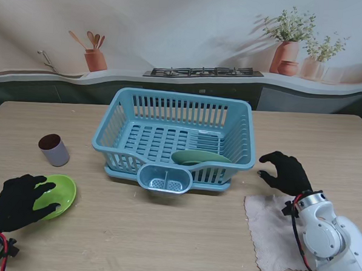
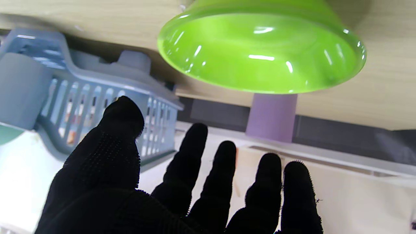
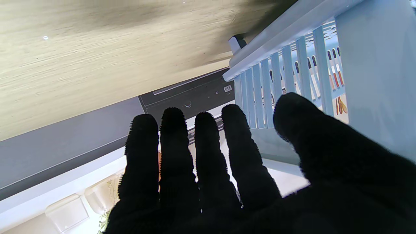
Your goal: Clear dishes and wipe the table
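Fingers (image 2: 123,130) of the left hand (image 1: 19,201) are spreading apart and grasping nothing. In the stand view this hand is hovering over the near-left part of the bowl (image 1: 61,193), its fingertips overlapping the rim; whether they are touching the rim cannot be told from there. In the left wrist view the bowl (image 2: 260,55) is sitting on the table (image 1: 164,232) with a clear gap showing between it and the fingertips.

Fingers (image 3: 175,152) of the right hand (image 1: 285,171) are lying side by side, extended, with the thumb set apart; this hand is also holding nothing. It is hovering just to the right of the rack (image 1: 121,117), near the rack's near-right corner, and is not touching it. In the right wrist view the rack's slatted wall (image 3: 286,84) is standing beside the thumb.

The cloth (image 1: 270,228) is lying flat on the table, nearer to me than the right hand, partly covered by the right arm (image 1: 330,240).

The rack is standing at the table's centre. A sage green plate (image 1: 201,157) is resting inside it, near the near-right corner, leaning toward the front wall. A cutlery pocket (image 1: 164,179) is projecting from the rack's near side.

The cup (image 1: 54,150) is standing upright on the left, farther from me than the bowl and apart from the rack. In the left wrist view the cup (image 2: 272,117) is showing just behind the bowl.
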Action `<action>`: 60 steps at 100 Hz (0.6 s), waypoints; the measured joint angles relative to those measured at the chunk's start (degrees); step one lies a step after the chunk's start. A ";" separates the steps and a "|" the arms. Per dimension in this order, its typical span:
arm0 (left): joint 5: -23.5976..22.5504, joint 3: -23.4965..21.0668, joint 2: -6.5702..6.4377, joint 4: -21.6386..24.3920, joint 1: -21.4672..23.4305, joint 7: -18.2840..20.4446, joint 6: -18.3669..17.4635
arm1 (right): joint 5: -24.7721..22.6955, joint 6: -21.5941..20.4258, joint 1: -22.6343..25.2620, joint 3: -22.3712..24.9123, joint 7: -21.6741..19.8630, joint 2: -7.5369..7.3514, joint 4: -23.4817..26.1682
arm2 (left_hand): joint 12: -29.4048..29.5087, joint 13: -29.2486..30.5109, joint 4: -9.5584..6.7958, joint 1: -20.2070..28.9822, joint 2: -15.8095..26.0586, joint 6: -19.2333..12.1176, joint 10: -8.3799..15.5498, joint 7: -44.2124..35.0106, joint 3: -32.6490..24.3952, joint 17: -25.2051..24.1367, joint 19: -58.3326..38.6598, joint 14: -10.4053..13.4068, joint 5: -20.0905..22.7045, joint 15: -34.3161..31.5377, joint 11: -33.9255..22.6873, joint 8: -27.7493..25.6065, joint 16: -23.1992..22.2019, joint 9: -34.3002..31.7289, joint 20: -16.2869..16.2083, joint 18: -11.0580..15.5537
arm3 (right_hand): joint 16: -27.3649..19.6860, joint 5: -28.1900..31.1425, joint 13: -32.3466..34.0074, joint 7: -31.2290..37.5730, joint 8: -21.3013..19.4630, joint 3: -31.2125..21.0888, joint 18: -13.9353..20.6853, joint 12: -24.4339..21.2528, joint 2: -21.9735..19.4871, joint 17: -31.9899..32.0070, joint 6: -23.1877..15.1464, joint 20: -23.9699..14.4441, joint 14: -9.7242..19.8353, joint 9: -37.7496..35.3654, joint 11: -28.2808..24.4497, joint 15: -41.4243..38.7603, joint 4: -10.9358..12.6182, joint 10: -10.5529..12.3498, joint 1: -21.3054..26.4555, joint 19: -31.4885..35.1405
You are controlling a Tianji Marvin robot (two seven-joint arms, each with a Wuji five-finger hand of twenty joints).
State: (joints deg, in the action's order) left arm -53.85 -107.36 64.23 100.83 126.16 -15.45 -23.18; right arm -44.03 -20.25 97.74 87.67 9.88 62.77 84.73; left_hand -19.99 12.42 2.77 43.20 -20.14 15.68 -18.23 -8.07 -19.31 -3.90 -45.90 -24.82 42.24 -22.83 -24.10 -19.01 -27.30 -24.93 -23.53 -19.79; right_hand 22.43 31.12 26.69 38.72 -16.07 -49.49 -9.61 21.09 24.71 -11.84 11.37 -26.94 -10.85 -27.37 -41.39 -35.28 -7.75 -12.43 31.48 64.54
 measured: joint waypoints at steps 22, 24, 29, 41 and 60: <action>0.38 1.96 -0.36 -0.60 -1.19 2.15 4.56 | -0.06 0.44 -0.20 -0.43 -0.08 -0.03 -0.26 | 0.13 -1.65 0.00 -1.49 -0.07 1.22 0.00 0.21 0.31 -0.35 2.79 0.70 -0.70 1.38 0.46 0.40 0.48 0.70 1.55 0.98 | -0.34 0.01 0.00 -0.15 -0.14 0.00 0.00 0.00 0.04 0.08 0.00 0.00 0.00 0.00 0.01 0.00 0.00 0.00 0.00 -0.03; 0.37 2.17 -0.40 -0.60 -1.25 2.34 5.09 | -0.07 0.50 -0.21 -0.46 -0.09 -0.03 -0.26 | 0.21 -1.90 0.00 -1.94 -0.07 1.23 0.00 0.26 0.25 -0.35 2.95 0.71 -0.70 1.47 0.46 0.43 0.75 0.72 1.55 1.04 | -0.34 0.01 0.00 -0.15 -0.32 0.00 0.00 0.00 0.04 0.09 0.00 0.00 0.00 0.00 0.01 0.00 0.00 0.00 0.00 -0.03; 0.37 2.73 -0.52 -0.48 -1.33 3.14 6.92 | -0.07 0.62 -0.22 -0.52 -0.09 -0.04 -0.27 | 0.63 -2.12 0.00 -2.12 -0.07 1.45 0.00 0.50 0.51 -0.35 3.56 0.73 -0.70 1.61 1.37 0.63 0.84 1.38 1.67 1.14 | -0.36 0.01 0.00 -0.16 -0.56 0.00 0.00 0.00 0.04 0.10 0.00 0.00 0.00 0.00 0.01 0.00 0.00 0.00 0.00 -0.03; 0.20 3.87 -0.72 -0.05 -1.42 5.58 10.07 | -0.07 0.80 -0.26 -0.66 -0.12 -0.04 -0.35 | 0.73 -2.30 0.01 -2.10 -0.07 2.02 0.00 0.75 0.77 -0.36 4.93 0.81 -0.70 2.19 0.78 0.96 0.86 2.74 2.19 1.60 | -0.36 0.01 0.00 -0.19 -0.59 0.00 0.00 0.00 0.05 0.11 0.00 0.00 0.00 0.00 0.01 0.00 0.00 0.00 0.00 -0.04; 0.27 5.83 -0.90 -0.66 -2.42 5.93 11.83 | -0.06 0.96 -0.39 -0.89 -0.17 -0.04 -0.56 | 0.74 -2.86 0.87 -2.75 -0.07 2.60 0.00 1.08 2.11 -0.36 6.83 1.47 -2.04 2.28 0.83 1.55 0.87 3.52 2.21 2.24 | -0.37 0.01 0.00 -0.22 -0.60 0.00 0.00 0.00 0.05 0.12 0.00 0.00 0.00 0.00 0.02 0.00 0.00 0.00 0.00 -0.06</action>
State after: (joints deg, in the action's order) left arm -53.58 -101.53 63.33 100.17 123.75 -9.53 -11.35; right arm -44.09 -19.29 97.35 86.78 9.71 62.73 84.17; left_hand -19.25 9.56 3.64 40.44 -20.21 18.28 -18.23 -6.99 -17.20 -4.26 -39.07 -23.35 40.20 -20.55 -23.27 -17.46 -26.42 -21.41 -21.32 -17.55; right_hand 22.07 31.13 26.69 38.50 -16.67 -49.49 -9.61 21.09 24.76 -11.71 11.37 -26.94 -10.85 -27.37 -41.37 -35.28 -7.75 -12.43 31.48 64.48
